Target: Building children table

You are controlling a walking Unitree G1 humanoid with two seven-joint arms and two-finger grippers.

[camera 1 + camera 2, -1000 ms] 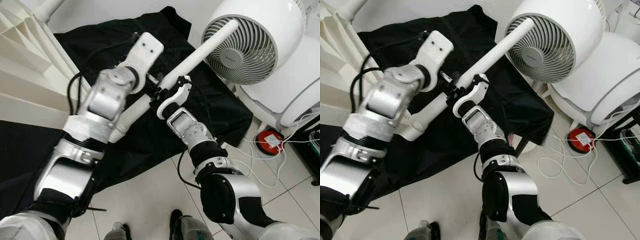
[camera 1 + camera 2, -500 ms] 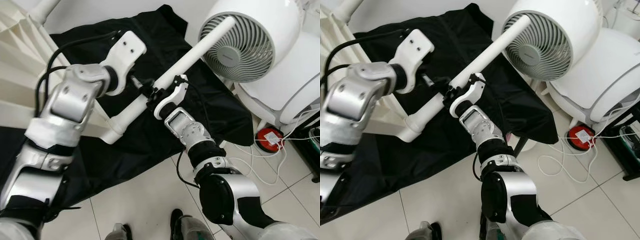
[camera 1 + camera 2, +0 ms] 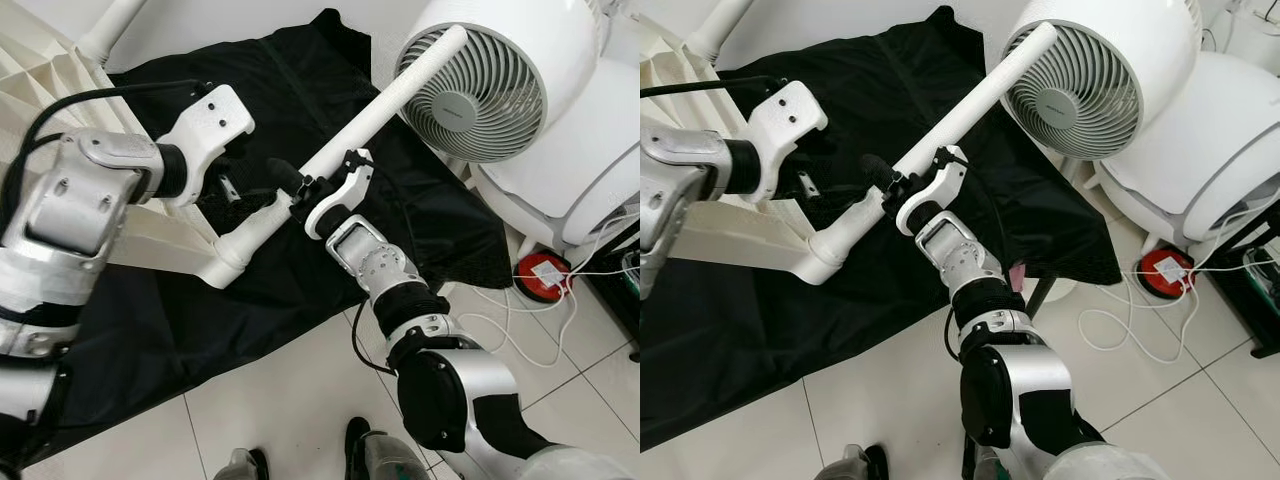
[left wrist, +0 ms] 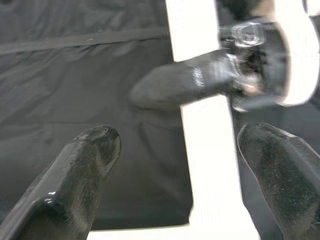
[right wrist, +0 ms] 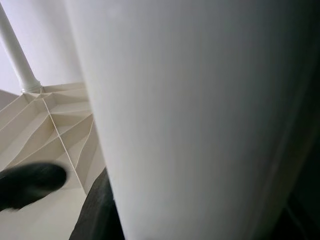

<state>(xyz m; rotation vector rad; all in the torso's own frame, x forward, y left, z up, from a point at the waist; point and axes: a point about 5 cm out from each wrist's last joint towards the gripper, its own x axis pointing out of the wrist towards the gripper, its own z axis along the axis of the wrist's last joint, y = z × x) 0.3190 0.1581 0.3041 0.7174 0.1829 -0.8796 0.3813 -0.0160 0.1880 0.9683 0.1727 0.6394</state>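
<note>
- The left arm point(image 3: 75, 215) is shiny silver with black joints and a black cable looping over it.
- The right arm point(image 3: 440, 385) is silver and black too.
- Each end effector has a white shell and long black fingers point(image 4: 87, 165).

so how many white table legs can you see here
2: one table leg gripped by the right gripper over the black cloth; another leg stands on the white tabletop. Others may be hidden.
</note>
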